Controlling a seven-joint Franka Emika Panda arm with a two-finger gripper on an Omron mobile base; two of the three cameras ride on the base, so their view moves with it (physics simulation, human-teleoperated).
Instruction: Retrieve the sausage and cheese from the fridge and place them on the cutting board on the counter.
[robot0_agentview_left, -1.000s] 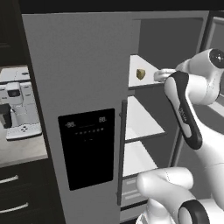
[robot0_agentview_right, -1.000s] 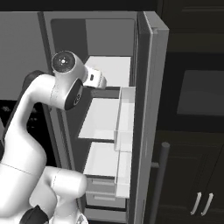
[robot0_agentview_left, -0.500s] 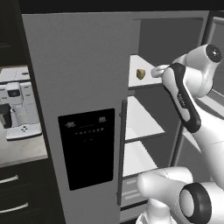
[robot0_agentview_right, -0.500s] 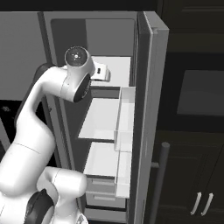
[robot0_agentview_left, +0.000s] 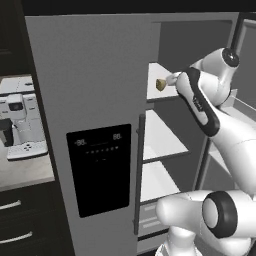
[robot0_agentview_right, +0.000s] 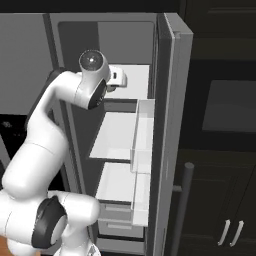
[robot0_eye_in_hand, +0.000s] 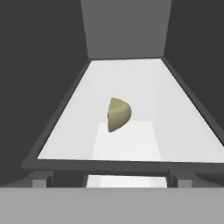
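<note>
The fridge (robot0_agentview_left: 100, 100) stands with its left door shut and its right door (robot0_agentview_right: 172, 125) swung open. On its top white shelf (robot0_eye_in_hand: 175, 113) lies the cheese (robot0_agentview_left: 161, 84), a small yellowish-olive chunk, which sits mid-shelf in the hand view (robot0_eye_in_hand: 118, 114). My gripper (robot0_agentview_left: 172, 79) reaches in at shelf height just right of the cheese, a short way from it. It is open, with nothing between its fingers. From the right base view my hand (robot0_agentview_right: 118, 78) pokes over the shelf's front edge. The sausage and the cutting board are out of view.
Two lower white shelves (robot0_agentview_left: 160, 137) sit under the top one. The open door carries clear bins (robot0_agentview_right: 142, 150). A coffee machine (robot0_agentview_left: 20, 125) stands on a plain grey top left of the fridge. Dark cabinets and an oven (robot0_agentview_right: 225, 105) lie right of the door.
My hand has moved up and further into the fridge towards the cheese, and the elbow has swung higher. The cheese has stayed put.
</note>
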